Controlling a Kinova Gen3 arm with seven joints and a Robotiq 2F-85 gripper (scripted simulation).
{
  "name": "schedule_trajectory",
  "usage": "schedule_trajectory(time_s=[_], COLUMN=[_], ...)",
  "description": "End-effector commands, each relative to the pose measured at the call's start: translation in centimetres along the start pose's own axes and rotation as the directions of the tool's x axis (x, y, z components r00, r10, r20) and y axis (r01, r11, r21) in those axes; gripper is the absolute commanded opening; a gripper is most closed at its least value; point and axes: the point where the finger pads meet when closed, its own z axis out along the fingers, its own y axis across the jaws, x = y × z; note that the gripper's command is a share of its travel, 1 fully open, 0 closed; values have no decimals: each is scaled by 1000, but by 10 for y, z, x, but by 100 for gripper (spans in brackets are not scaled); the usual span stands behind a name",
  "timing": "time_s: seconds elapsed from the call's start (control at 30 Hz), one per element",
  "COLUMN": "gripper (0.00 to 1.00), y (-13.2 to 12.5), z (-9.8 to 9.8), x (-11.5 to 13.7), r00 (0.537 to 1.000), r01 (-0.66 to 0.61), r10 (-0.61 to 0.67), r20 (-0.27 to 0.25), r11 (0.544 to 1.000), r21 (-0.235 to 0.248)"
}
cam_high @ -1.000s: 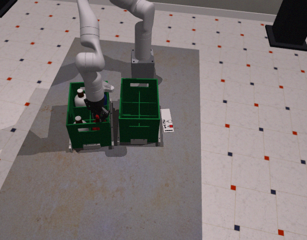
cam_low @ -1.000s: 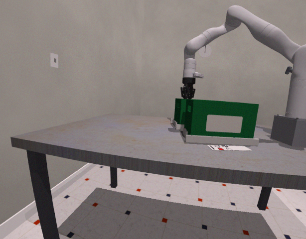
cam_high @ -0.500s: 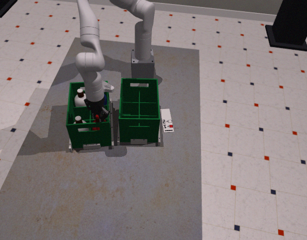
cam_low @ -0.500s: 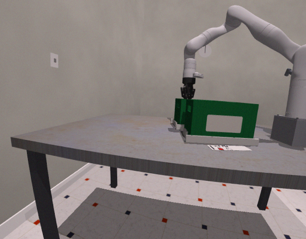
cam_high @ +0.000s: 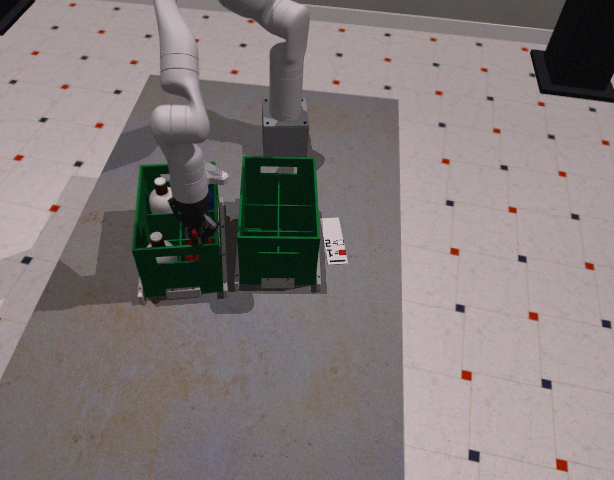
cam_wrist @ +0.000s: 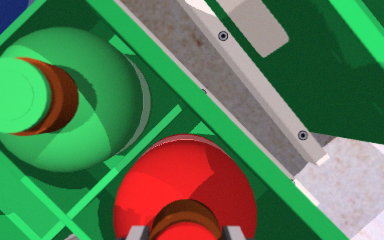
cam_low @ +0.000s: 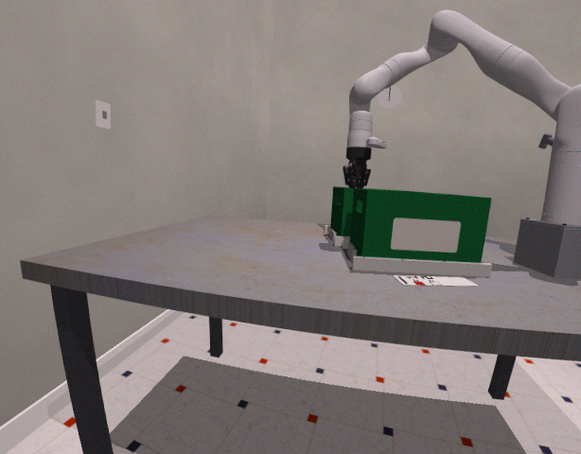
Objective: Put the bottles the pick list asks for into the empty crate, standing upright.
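My gripper (cam_high: 196, 227) reaches down into the left green crate (cam_high: 178, 237), which holds the bottles. In the wrist view its fingers sit against both sides of the brown neck of the red-label bottle (cam_wrist: 184, 200), which stands upright in the cell nearest the empty crate. A green bottle (cam_wrist: 54, 105) stands in the adjoining cell. Two white-label bottles (cam_high: 160, 196) (cam_high: 156, 242) stand on the crate's left side. The empty crate (cam_high: 279, 222) is to the right. The pick list (cam_high: 334, 241) lies on its right side and shows black numbers and a red mark.
A blue bottle (cam_high: 210, 196) is mostly hidden behind the arm. Both crates sit in white guide rails (cam_wrist: 259, 85) with a narrow gap between them. The arm's grey base (cam_high: 285, 129) stands behind the empty crate. The exterior view shows only the crates' green walls (cam_low: 417, 227).
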Motion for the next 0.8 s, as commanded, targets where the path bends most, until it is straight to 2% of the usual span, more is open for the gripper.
schedule_trajectory(time_s=[0.0,0.77], gripper=[38,36], y=[0,0], z=[-1,-1], x=[-1,-1], r00=[1000,1000], r01=[0,0], r10=[0,0], r20=[2,2], r11=[1000,1000], r21=[-1,-1])
